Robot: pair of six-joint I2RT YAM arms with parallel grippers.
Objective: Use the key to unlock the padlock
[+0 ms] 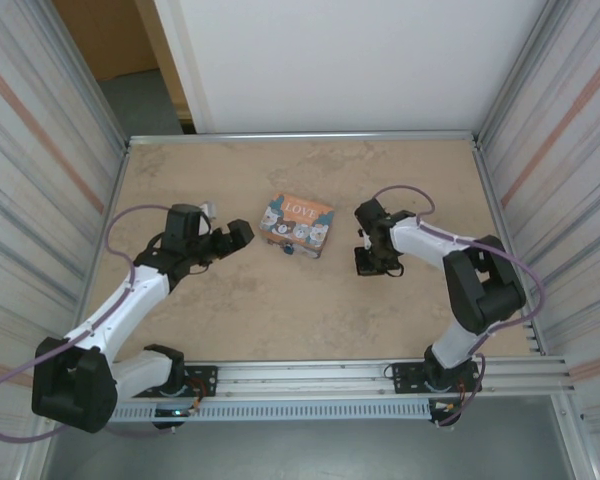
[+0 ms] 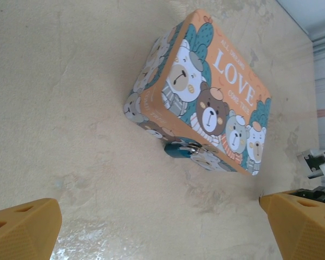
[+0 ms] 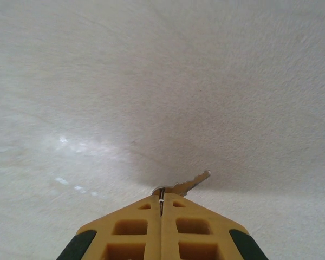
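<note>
Closest to the wrist camera, the right gripper (image 3: 161, 203) pinches its yellow fingers flat together on the head of the key (image 3: 192, 185), whose toothed blade juts out sideways low over the table (image 3: 151, 81). The step in hand looks like securing the key. The padlock (image 2: 180, 150) hangs at the near side of the LOVE tin (image 2: 216, 97), well apart from that key. The left gripper (image 1: 235, 238) stands spread wide, near the tin and facing it. Next, the key likely needs lifting, carrying across and lining up with the keyhole, which cannot be made out, while the left steadies the lock.
</note>
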